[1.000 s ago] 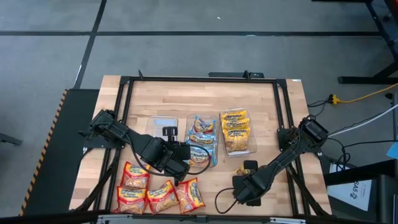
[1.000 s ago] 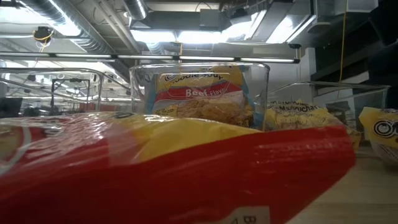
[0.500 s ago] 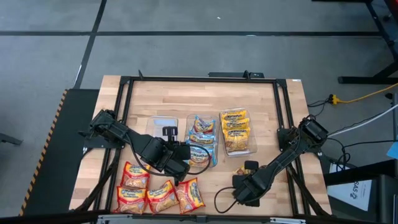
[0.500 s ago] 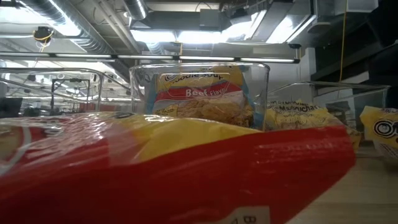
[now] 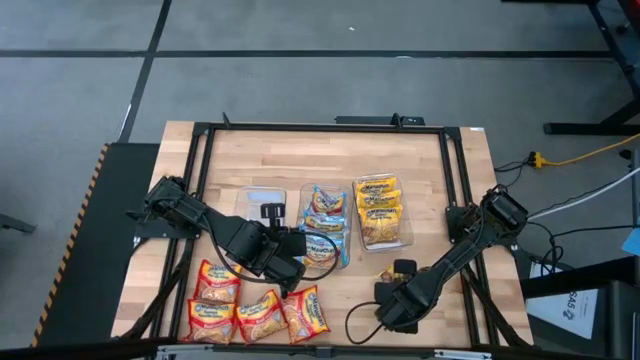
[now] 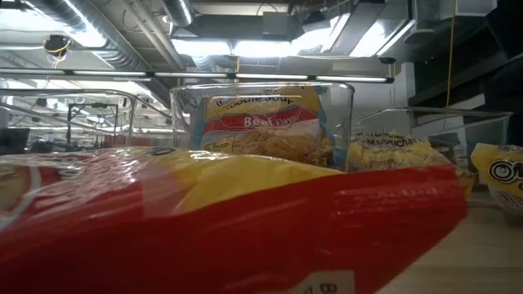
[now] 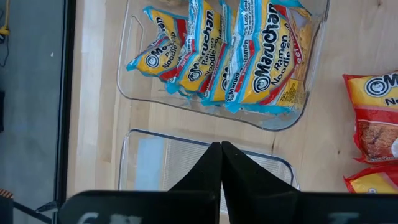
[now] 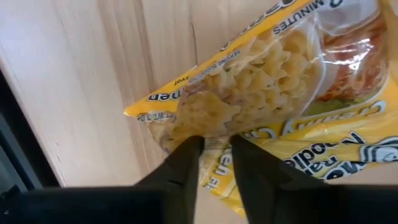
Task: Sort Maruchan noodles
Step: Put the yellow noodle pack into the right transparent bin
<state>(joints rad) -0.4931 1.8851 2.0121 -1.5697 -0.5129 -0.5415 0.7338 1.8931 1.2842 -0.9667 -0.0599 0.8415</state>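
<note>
Several red-orange Maruchan noodle packets point(image 5: 258, 314) lie flat near the table's near left edge. Blue-trimmed packets point(image 7: 230, 56) stand on edge in the middle clear tub point(image 5: 325, 225), and yellow ones fill the right tub point(image 5: 380, 212). The left tub point(image 7: 155, 165) is empty. My left gripper point(image 7: 221, 165) hangs shut above that tub's near end, touching nothing. One yellow packet point(image 8: 261, 93) lies flat on the wood near the right front. My right gripper point(image 8: 214, 149) points down at the packet's end, its fingers slightly apart. My right gripper comes from above onto the yellow packet's crinkled end edge point(image 8: 214, 127). A small gap shows between the two fingertips point(image 8: 189, 149), with that edge in it. I cannot tell whether the fingers touch the plastic. The packet lies flat on the table.
The black frame rails point(image 5: 200, 200) run along the table's sides and far edge. Bare wood lies beyond the tubs point(image 5: 320, 155). In the low view a red packet point(image 6: 229, 229) fills the foreground, with the tubs point(image 6: 261, 122) behind it.
</note>
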